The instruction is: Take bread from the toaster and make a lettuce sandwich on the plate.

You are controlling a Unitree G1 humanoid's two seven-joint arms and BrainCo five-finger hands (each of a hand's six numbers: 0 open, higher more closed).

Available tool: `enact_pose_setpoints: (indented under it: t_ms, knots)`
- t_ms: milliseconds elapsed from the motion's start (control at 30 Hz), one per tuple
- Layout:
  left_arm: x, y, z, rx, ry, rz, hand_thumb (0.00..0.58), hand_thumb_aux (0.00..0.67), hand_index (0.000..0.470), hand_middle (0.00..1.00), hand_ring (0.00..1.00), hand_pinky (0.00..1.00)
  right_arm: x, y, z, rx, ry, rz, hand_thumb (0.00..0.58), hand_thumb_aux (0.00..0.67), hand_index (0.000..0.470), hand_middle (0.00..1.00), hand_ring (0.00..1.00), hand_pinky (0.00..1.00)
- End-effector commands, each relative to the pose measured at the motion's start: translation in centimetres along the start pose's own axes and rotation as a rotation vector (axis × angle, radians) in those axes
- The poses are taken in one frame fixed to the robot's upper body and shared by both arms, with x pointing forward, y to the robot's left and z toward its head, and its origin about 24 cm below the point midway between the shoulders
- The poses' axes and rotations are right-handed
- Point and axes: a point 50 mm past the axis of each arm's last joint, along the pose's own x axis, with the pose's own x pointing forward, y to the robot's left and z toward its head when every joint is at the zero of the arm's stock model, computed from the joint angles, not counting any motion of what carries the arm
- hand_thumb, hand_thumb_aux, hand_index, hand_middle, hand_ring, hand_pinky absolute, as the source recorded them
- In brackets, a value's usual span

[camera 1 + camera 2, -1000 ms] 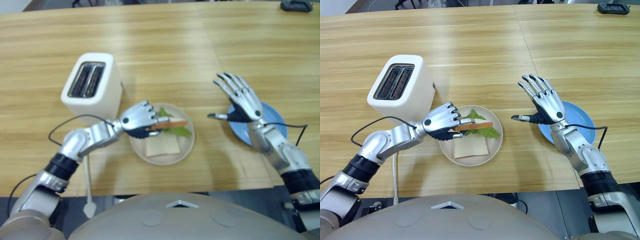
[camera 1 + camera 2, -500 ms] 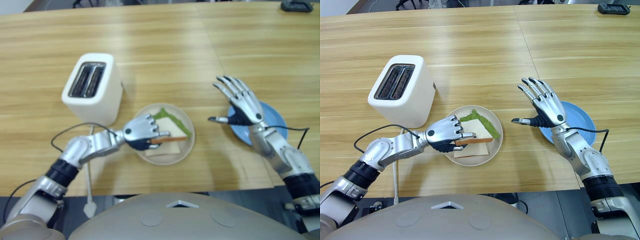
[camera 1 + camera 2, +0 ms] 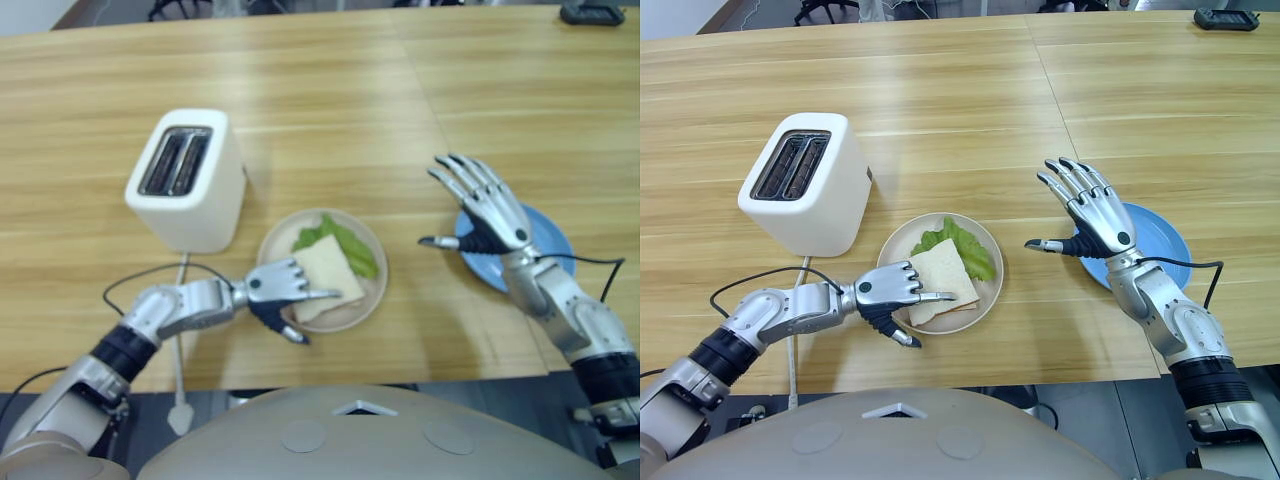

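Now the left hand point(image 3: 888, 292), fingers point(image 3: 936, 296) spread at the plate's point(image 3: 994, 287) eight o'clock, has dropped the bread slice point(image 3: 945, 278) onto lettuce point(image 3: 966, 250); sandwich seemingly done.

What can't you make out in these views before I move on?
- Lettuce under the top bread slice: covered by the slice, both views.
- Toaster slots: too dark to see inside, both views.
- Blue plate: partly hidden under the right hand.
- Dark object, far right corner: too small to identify.
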Motion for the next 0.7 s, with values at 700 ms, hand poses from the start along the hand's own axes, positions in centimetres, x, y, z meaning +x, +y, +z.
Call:
enact_pose_setpoints:
  t_ms: [700]
  knots:
    - [-9.2,11.8,-3.2,-0.113,0.295,0.346,0.0,0.0,0.0,0.0,0.0,0.0,-2.7,-2.6,0.2,0.43,-0.072,0.037,0.0,0.0,0.0,0.0,0.0,0.0]
